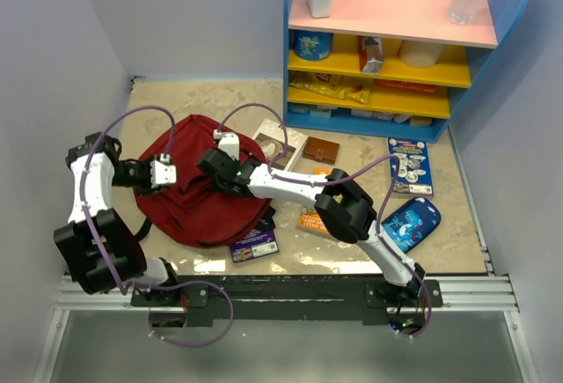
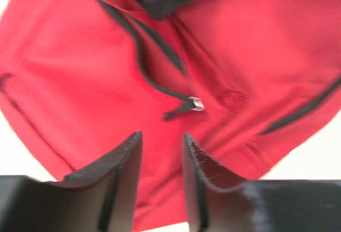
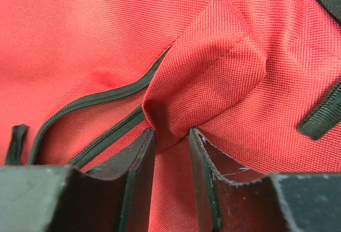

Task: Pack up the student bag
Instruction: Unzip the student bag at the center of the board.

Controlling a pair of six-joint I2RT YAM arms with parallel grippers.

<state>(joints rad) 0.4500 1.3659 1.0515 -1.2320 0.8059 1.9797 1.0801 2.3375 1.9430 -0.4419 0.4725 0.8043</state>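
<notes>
Hazards, as judged. First: loss of the fold, once pinched, from the right end effector (image 3: 171, 133) under any hard pull, in case of a shallow bite on slack woven cloth just beside the zipper (image 3: 96, 101). Second: lifting of the whole bag (image 1: 189, 207) instead of one flap, likely without a counter-hold from the left end effector (image 2: 162, 136); possible dragging over the book (image 1: 255, 245) tucked against the near edge. Third: snagging of a finger on the strap (image 3: 319, 117) or the zip pull (image 2: 196, 103). Fourth: crowding of two arms over one small patch. End effector states: right, closing over a raised ridge of red cloth, jaws still apart with the fold not yet squeezed between; left, narrowly apart, nothing between, poised at the bag's left side, contact with the cloth not discernible, view blurred. Item: bag, dark red from above, brighter red at the wrists; soft, slumped, wrinkled; coarse weave; black zipper, black webbing, small metal pull. Opening: two tooth rows diverging beside the ridge, extent unclear. Location: flat on the worktop (image 1: 369, 251), left of centre, between the arms, well apart from the shelf (image 1: 378, 126). Packing apparently not begun: other books (image 1: 409, 165) and pouch (image 1: 412, 223) out on the worktop.
</notes>
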